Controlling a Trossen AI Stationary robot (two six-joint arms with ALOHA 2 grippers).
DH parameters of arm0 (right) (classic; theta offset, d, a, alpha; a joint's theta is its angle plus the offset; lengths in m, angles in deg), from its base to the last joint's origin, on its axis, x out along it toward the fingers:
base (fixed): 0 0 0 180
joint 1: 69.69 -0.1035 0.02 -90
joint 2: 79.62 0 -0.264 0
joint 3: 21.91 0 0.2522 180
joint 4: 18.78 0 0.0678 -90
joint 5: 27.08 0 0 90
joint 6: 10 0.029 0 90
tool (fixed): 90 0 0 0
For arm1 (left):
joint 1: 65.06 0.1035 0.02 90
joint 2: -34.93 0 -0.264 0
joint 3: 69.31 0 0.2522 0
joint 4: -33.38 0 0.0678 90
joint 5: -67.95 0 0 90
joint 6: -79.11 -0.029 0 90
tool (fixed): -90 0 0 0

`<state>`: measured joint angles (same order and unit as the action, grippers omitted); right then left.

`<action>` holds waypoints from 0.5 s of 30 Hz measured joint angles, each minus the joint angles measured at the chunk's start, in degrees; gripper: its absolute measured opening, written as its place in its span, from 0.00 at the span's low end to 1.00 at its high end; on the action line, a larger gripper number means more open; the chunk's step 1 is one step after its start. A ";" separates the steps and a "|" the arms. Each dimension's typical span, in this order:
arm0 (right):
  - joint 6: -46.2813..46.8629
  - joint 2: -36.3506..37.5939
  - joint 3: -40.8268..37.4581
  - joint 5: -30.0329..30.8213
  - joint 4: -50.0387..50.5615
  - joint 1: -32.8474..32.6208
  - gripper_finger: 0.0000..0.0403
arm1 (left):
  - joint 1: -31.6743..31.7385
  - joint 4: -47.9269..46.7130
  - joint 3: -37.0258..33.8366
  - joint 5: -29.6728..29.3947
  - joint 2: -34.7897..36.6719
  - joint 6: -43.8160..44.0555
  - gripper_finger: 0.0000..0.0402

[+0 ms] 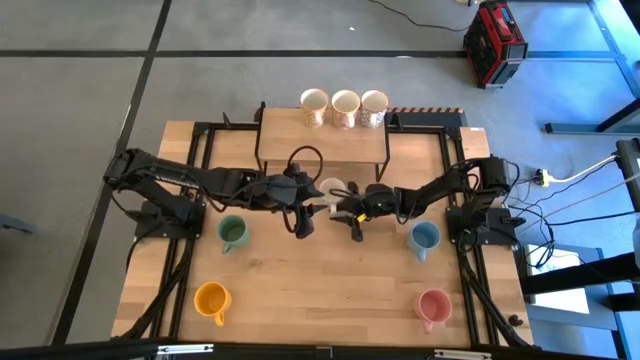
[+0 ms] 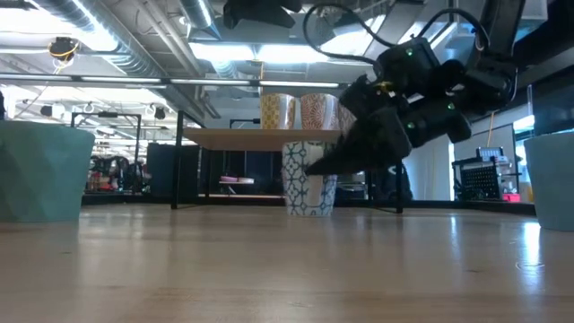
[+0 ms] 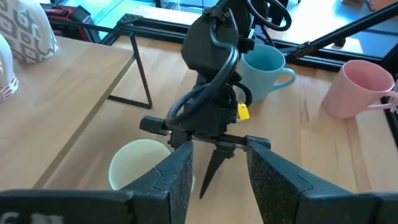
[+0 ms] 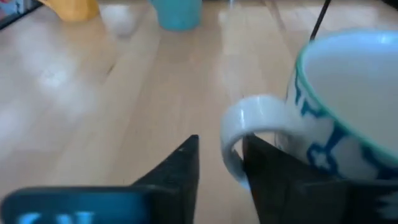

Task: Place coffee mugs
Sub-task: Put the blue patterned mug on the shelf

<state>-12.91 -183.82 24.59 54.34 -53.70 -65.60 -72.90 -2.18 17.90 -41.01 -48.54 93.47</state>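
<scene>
The white patterned mug (image 1: 331,188) is seen standing upright at centre frame, under the front edge of the shelf (image 1: 322,136). Its handle is straddled by the parted right gripper (image 4: 221,163). The left gripper (image 3: 219,177) is held open nearby.

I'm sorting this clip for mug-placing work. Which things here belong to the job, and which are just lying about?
Job things:
- white patterned mug, right gripper at its handle
- three mugs on the shelf
- green mug
- orange mug
- blue mug
- pink mug
- left gripper, beside the patterned mug

Lying about:
- red case on the floor
- cables off the table's right side
</scene>
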 joint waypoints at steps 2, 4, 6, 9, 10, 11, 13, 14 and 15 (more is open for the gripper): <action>0.07 0.17 0.00 0.01 1.71 0.00 0.33 | 0.00 0.02 0.00 -0.29 0.00 -0.01 0.36; 0.28 1.76 0.00 0.00 5.74 0.00 0.37 | -0.02 0.02 0.00 -0.85 -0.02 0.12 0.36; 0.27 4.33 0.00 -0.04 10.91 0.00 0.39 | -0.04 0.02 0.00 -1.03 -0.02 0.29 0.36; -0.34 8.98 -0.08 -0.04 18.49 0.01 0.41 | -0.20 0.01 0.00 -1.10 -0.04 1.21 0.36; -0.54 10.52 -0.10 -0.07 19.77 0.03 0.41 | -0.23 0.03 0.00 -1.09 -0.09 1.73 0.36; -0.64 12.04 -0.09 -0.06 21.08 0.04 0.41 | -0.22 0.09 0.00 -1.08 -0.19 1.85 0.36; -1.66 14.67 -0.02 -0.09 22.23 0.04 0.41 | -0.26 0.31 0.00 -1.08 -0.63 1.87 0.36; -1.88 15.72 0.00 -0.08 23.15 0.04 0.41 | -0.24 0.30 0.00 -1.08 -0.76 1.87 0.36; -1.92 16.75 -0.02 -0.05 24.33 0.04 0.41 | -0.24 0.20 0.00 -1.08 -0.76 1.91 0.36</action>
<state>-14.83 -167.07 24.57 54.29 -29.37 -65.55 -73.14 -1.99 17.90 -42.09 -49.30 95.38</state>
